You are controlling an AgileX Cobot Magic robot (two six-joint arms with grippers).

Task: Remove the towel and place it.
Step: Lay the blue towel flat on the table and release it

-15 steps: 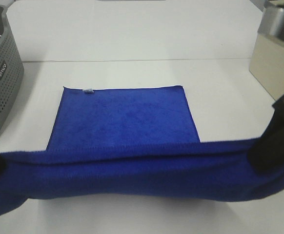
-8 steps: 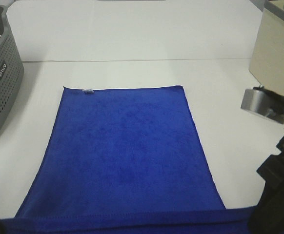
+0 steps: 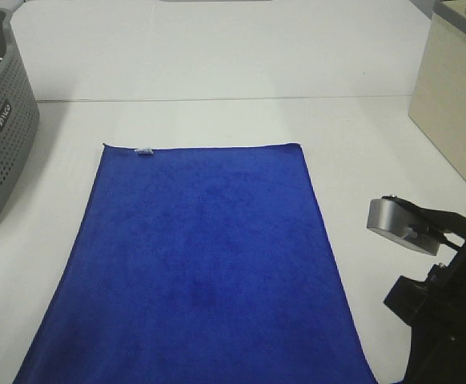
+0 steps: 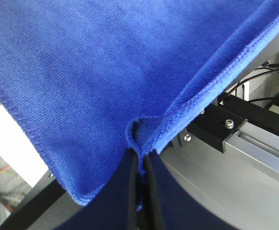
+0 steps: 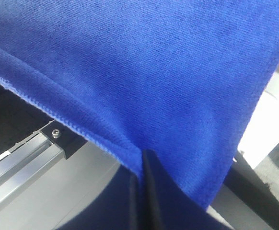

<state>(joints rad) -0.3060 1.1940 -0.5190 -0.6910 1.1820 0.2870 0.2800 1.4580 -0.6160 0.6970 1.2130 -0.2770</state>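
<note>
Towel [image 3: 201, 256]: spread flat on the white table [image 3: 217, 64], from frame centre to the bottom edge, white tag [image 3: 144, 149] at its far left corner. Left gripper [image 4: 140, 160]: jaws pinched tight on a bunched fold of the towel's stitched hem. Right gripper [image 5: 142, 165]: likewise clamped on the hem. Right arm [image 3: 445, 320]: lower right. Grey perforated basket [image 3: 1, 136]: upper left. Beige box [image 3: 457, 104]: upper right.
</note>
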